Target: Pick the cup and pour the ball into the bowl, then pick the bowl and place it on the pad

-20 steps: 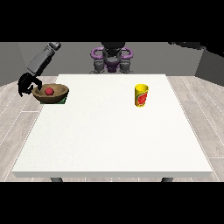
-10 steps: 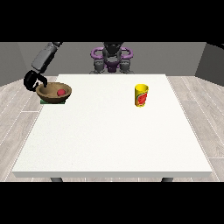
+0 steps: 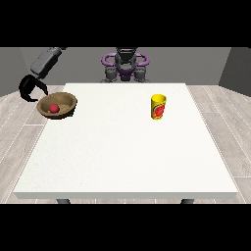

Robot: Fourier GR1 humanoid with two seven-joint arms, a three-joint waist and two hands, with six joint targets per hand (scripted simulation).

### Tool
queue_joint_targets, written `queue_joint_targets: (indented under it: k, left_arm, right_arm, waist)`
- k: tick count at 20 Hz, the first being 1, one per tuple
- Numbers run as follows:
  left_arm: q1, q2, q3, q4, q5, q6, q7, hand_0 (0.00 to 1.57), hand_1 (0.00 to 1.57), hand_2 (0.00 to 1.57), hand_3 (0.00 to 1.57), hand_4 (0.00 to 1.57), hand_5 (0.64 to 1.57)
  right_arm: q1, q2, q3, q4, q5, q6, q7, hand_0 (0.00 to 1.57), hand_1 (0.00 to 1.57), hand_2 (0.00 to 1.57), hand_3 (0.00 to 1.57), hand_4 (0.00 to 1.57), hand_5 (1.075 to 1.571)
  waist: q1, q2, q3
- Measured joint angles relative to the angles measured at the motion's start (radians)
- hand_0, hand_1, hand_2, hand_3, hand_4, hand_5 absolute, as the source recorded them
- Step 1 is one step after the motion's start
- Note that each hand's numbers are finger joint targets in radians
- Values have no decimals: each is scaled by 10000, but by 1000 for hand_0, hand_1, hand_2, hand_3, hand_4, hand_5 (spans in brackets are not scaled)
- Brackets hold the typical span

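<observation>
Since the earlier frames the robot hand (image 3: 32, 89) at the view's left has drawn back from the bowl (image 3: 57, 105) and risen a little; a second ago it sat at the bowl's left rim, and now it hangs just beside and above that rim, apart from it, off the table's left edge. Its fingers are curled downward like a claw and hold nothing. The bowl itself has shifted slightly and now rests near the left edge of the table (image 3: 122, 152), with a thin sliver of green showing under its right side, which I take to be the pad (image 3: 72, 112), though so little of it shows that I cannot be sure how far the bowl covers it. The red ball (image 3: 54, 108) lies inside the bowl, so the pouring looks done. The yellow cup (image 3: 158, 107) stands upright, well apart on the right half of the table, likely set back there once emptied so that the hand was free for the bowl. Judging from this layout, the task seems at or near its end: ball in bowl, bowl set down at the pad, hand released and backing off so as not to disturb it. The other robot hand shows nowhere in the view.
</observation>
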Motion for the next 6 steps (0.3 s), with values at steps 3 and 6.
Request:
queue_joint_targets:
  k: [3, 6]
  left_arm:
    - [-54, -519, -410, -752, 421, 362, 788, 0, 0, 0, 0, 983, 1570]
    - [113, -1036, -904, -932, 310, 714, 1185, 0, 0, 0, 0, 983, 1570]
  right_arm:
    - [-81, -253, 29, 221, 72, -36, 393, 0, 0, 0, 0, 0, 1416]
    - [-393, -359, 190, -36, 103, 325, 794, 0, 0, 0, 0, 701, 1219]
  waist:
    - [27, -685, 13]
    - [-186, -1763, 1]
